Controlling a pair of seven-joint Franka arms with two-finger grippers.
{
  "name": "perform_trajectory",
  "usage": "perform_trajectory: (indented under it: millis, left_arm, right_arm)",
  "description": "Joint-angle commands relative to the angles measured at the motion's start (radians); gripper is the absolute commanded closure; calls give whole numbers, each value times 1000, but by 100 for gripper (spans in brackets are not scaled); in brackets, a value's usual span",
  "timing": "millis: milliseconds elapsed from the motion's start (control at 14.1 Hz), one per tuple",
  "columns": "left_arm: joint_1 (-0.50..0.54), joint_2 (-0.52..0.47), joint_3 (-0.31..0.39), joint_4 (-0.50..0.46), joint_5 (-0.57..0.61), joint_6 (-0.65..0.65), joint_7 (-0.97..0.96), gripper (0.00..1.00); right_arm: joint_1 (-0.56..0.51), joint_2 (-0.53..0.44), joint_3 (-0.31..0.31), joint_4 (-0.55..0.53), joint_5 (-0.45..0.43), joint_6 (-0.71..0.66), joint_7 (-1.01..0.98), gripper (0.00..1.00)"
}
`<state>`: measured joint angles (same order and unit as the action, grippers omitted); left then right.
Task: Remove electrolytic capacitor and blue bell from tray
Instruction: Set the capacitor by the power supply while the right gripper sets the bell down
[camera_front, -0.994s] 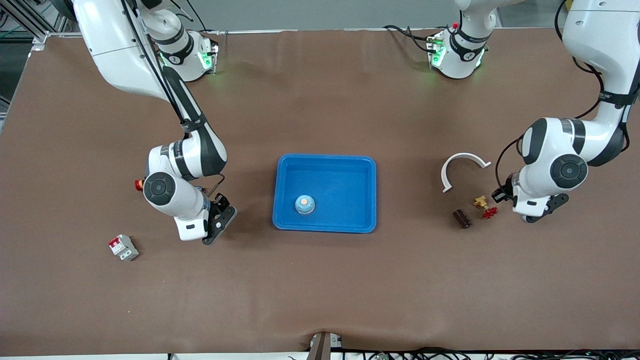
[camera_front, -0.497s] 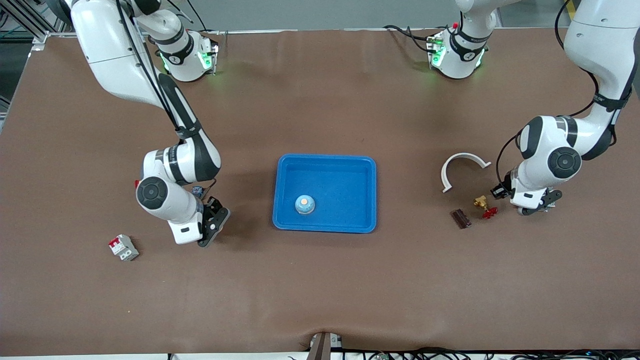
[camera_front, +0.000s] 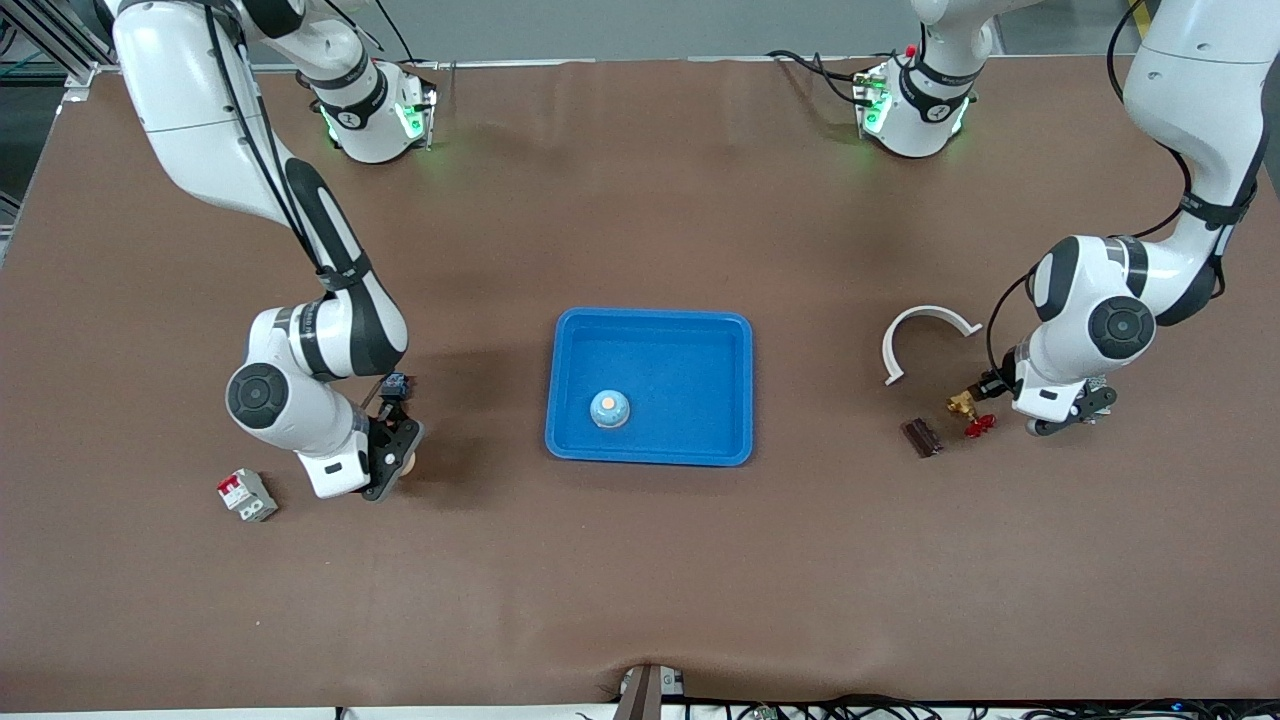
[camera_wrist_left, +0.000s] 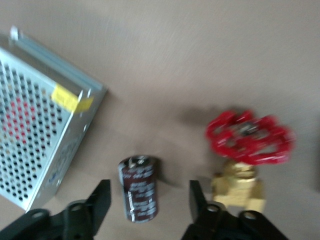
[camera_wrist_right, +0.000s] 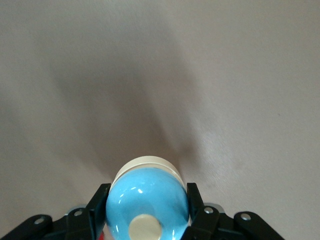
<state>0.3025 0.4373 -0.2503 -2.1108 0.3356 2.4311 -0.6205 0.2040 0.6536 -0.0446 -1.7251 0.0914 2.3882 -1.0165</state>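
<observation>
The bell (camera_wrist_right: 146, 200), a blue dome with a cream button and a cream base, is pinched between the fingers (camera_wrist_right: 100, 197) of the right gripper (camera_wrist_right: 147, 192), which hangs low over the desk (camera_front: 640, 560) toward the right arm's end, between the blue tray (camera_front: 650, 320) and a grey and red circuit breaker (camera_front: 246, 495); whether the bell touches the desk cannot be told. A second bell (camera_front: 610, 408), blue with an orange top, sits upright in the tray, in the corner nearer the front camera and the right arm's end. The tray stands at the middle of the desk. The capacitor (camera_wrist_left: 138, 195), a dark cylinder, lies on its side on the desk toward the left arm's end, framed between the spread fingers of the left gripper (camera_wrist_left: 149, 192), untouched by either. Just beside it lies a brass valve (camera_wrist_left: 240, 187) with a red handwheel, and near it a perforated metal box (camera_wrist_left: 35, 140). A white curved piece (camera_front: 925, 335) lies farther from the front camera than the valve.
</observation>
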Motion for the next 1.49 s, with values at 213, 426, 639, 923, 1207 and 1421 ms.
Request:
perform_trajectory:
  millis: [213, 426, 639, 923, 1207, 1421]
  left_arm:
    - [0, -29, -86, 182, 28, -171, 22, 0]
    - [-12, -28, -87, 210, 28, -175, 48, 0]
    - [-69, -25, -89, 250, 25, -223, 44, 0]
    - [-109, -26, -95, 317, 17, -310, 44, 0]
    - [-112, -31, -130, 322, 14, -326, 38, 0]
    - [-111, -31, -155, 339, 14, -330, 41, 0]
  right_arm:
    - [-90, 26, 18, 35, -13, 3, -135, 51]
    - [-124, 52, 19, 50, -9, 5, -200, 53]
    - [-147, 72, 19, 59, -9, 6, -241, 53]
    - [-166, 90, 19, 82, -13, 8, -274, 53]
    - [-166, 95, 19, 82, -10, 16, -280, 53]
    - [-167, 98, 19, 82, -10, 26, -280, 53]
